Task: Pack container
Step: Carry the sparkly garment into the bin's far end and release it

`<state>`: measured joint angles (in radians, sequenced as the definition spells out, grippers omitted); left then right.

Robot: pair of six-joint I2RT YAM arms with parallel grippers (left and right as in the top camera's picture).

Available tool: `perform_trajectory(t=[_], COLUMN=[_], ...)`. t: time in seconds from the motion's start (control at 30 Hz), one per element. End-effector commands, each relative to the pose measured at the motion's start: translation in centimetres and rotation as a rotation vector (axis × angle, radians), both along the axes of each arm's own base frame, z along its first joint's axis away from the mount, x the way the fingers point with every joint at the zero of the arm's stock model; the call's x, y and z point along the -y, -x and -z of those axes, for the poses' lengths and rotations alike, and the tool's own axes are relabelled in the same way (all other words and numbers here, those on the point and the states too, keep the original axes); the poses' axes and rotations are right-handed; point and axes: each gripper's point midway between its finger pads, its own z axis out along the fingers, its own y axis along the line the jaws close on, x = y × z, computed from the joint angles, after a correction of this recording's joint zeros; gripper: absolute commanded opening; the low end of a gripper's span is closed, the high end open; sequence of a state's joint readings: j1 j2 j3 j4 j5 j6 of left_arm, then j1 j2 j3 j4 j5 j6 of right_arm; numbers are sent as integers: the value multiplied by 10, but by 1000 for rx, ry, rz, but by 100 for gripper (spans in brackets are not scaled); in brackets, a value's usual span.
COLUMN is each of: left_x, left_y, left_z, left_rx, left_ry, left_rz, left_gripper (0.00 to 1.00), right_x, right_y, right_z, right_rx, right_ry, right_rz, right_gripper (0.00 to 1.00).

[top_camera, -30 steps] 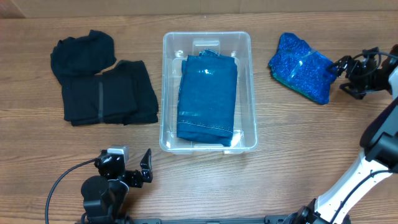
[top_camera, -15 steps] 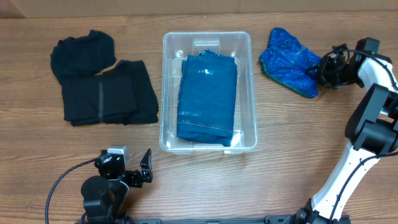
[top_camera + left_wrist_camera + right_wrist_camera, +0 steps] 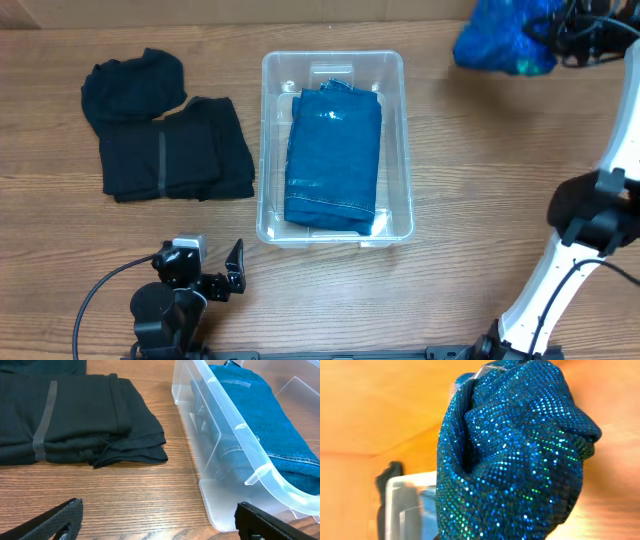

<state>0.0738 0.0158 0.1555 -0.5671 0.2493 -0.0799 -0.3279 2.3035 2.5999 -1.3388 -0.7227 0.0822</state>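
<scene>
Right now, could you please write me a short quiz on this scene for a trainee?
1. True or false: the clear rectangular plastic container is empty.
2. What lies to the left of the container? A) a red towel B) folded black garments C) a white box
3. Which hand holds the glittery blue sequinned garment up off the table?

Key: 1. False, a folded blue denim garment lies inside. 2. B. 3. The right hand.
</scene>
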Motion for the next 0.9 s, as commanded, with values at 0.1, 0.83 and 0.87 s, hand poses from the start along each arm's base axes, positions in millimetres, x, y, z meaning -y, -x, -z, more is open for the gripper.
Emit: perform_trajectory(t=[0.1,0.83,0.87], left_x=[-1,-1,-1], left_y=[0,0,0], left_z=[0,0,0], left_rx=[2,1,2], left_ry=[13,13,13], left_rz=[-11,-11,-11], left_gripper=[100,100,100], right_x=[-149,-323,-321], right_y=[68,90,91], right_z=[-140,61,68], right_rx=[288,-171,-185], right_ry=[-20,-139,-121], right_rz=[-314,-546,-534], right_gripper=[4,4,4])
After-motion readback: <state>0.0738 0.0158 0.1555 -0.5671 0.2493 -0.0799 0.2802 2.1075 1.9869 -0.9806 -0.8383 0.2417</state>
